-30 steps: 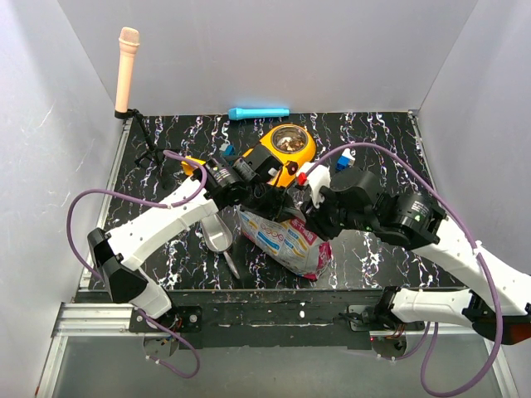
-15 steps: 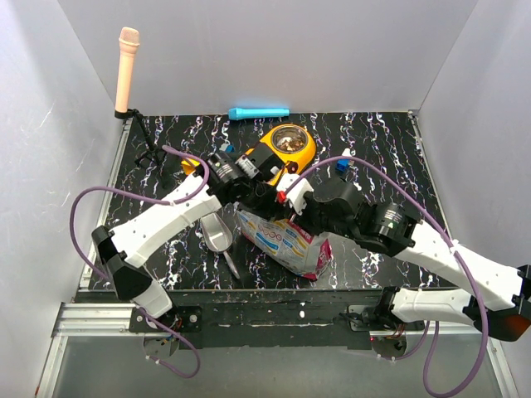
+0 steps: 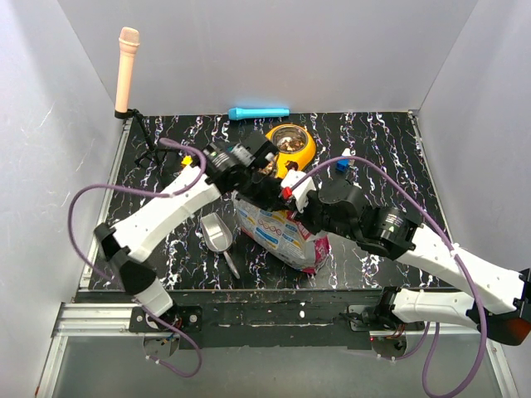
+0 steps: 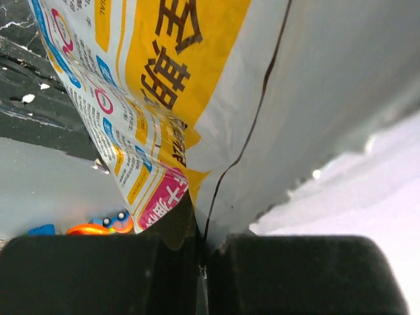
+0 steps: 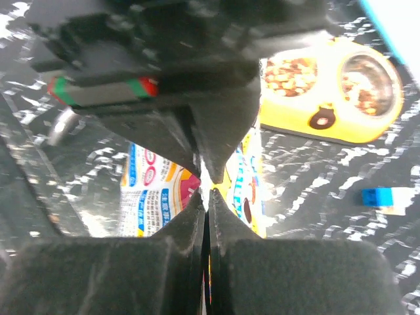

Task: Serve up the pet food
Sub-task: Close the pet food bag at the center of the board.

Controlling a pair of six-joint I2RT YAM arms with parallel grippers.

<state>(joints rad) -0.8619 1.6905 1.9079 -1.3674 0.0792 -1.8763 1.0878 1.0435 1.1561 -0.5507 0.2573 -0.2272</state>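
The white-blue-pink foil bag (image 3: 282, 236) stands on the black marbled table (image 3: 373, 141), and both grippers pinch its top edge. My left gripper (image 3: 264, 186) is shut on the bag from the far left; in its wrist view the gripper (image 4: 200, 259) has the bag's seam (image 4: 164, 98) clamped between its fingers. My right gripper (image 3: 290, 199) is shut on the same edge from the right; in its wrist view the gripper (image 5: 207, 190) meets the left gripper (image 5: 203, 161) tip to tip. Pet food (image 5: 289, 72) lies in both cups of the yellow double bowl (image 5: 315, 121), behind the bag (image 3: 290, 143).
A grey scoop (image 3: 217, 234) lies left of the bag. A blue block (image 3: 342, 164) sits right of the bowl, also in the right wrist view (image 5: 377, 195). A blue cylinder (image 3: 259, 112) lies at the back wall. A pink microphone (image 3: 126, 66) stands back left.
My right gripper has moved left to the bag's top and closed on it beside the left gripper. The left gripper has shifted slightly back and left with the bag's top.
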